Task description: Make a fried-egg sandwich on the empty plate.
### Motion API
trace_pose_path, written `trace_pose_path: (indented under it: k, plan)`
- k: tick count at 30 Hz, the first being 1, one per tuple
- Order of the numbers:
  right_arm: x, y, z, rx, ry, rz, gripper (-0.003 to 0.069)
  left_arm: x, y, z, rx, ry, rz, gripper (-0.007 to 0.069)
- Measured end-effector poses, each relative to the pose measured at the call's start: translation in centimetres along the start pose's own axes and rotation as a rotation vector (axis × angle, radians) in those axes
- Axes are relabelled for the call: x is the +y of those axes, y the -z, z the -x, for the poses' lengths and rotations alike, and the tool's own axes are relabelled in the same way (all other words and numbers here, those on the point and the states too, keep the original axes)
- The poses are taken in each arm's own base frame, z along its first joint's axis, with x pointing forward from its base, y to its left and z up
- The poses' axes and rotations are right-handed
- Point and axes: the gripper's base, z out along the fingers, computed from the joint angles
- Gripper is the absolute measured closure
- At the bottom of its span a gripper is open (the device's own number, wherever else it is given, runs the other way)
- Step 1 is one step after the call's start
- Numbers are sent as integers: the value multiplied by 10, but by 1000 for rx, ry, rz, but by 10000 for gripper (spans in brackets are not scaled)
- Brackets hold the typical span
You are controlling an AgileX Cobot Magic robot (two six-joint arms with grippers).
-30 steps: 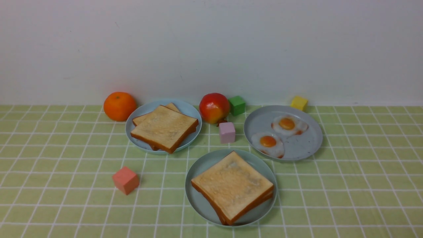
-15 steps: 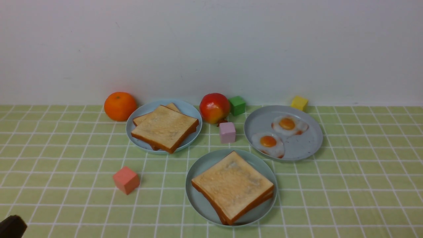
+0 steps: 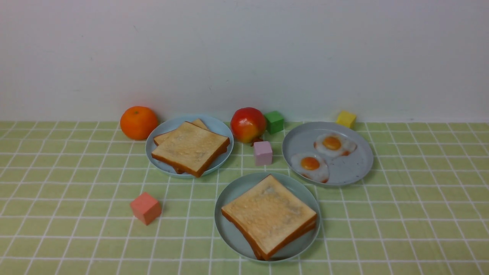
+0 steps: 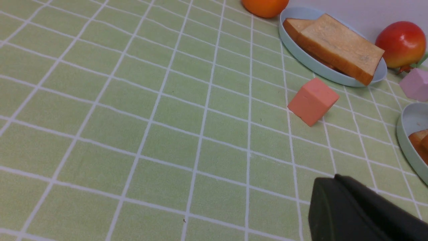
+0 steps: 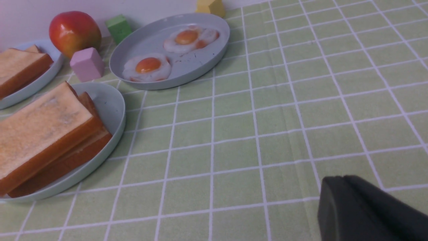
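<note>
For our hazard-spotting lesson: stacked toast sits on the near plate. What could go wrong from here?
1. The top slice lies skewed over the lower slice on the near plate; a nudge might slide it off.
2. No egg shows between these slices in any view, so the filling may be hidden or missing; two fried eggs lie on the grey plate.
</note>
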Motion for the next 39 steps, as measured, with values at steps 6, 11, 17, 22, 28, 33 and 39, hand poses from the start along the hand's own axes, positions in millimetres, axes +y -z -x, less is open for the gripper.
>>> trace_pose_path:
  k: [6, 11, 17, 22, 28, 33, 39]
  plan:
    - [0, 0, 0, 0, 0, 0, 627, 0, 0, 0, 0, 0, 0, 638]
    - [0, 0, 0, 0, 0, 0, 620, 0, 0, 0, 0, 1, 0, 638]
    - [0, 0, 0, 0, 0, 0, 613, 0, 0, 0, 0, 1, 1, 638]
    - [0, 0, 0, 0, 0, 0, 609, 0, 0, 0, 0, 1, 1, 638]
    - [0, 0, 0, 0, 0, 0, 599, 0, 0, 0, 0, 1, 1, 638]
    - [0, 0, 0, 0, 0, 0, 592, 0, 0, 0, 0, 1, 1, 638]
    - [0, 0, 0, 0, 0, 0, 584, 0, 0, 0, 0, 1, 1, 636]
